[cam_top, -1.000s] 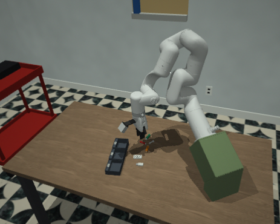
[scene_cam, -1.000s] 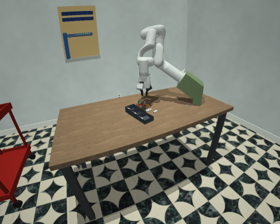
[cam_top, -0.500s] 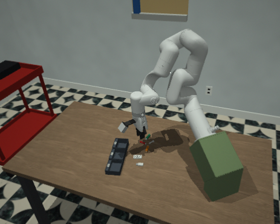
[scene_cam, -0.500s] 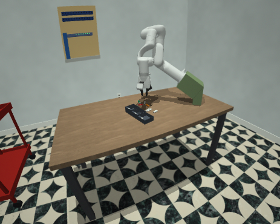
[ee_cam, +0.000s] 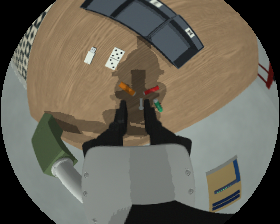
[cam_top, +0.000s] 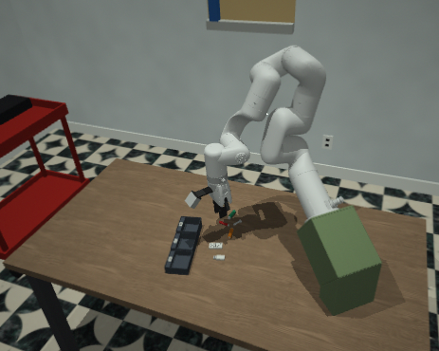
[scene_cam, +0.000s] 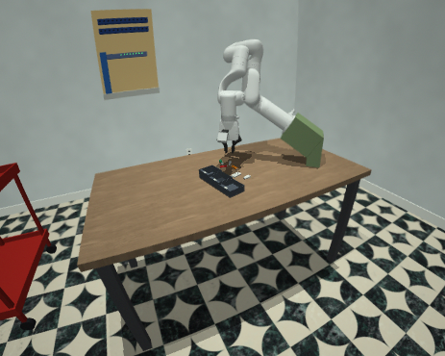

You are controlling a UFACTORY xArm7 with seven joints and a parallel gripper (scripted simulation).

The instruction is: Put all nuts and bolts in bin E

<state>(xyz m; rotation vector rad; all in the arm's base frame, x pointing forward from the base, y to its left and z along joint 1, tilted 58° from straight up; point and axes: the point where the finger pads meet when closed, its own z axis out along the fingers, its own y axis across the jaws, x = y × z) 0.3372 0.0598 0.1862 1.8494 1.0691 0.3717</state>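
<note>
The tool [ee_cam: 135,111] is hanging partly parted and gripping nothing, just above the small coloured cluster [cam_top: 228,222] lying beside the 3-compartment bin [cam_top: 183,245], probably lining up a pick.

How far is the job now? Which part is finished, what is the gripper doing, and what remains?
Done: nothing that shows; the three compartments of the dark bin row look bare. In hand: the gripper hangs partly open just above the small cluster of red, green and orange pieces, with nothing visible between its fingers. Left: grasp each nut and bolt, drop them in bin E, then let go. The two white items lie beside the bins.
</note>
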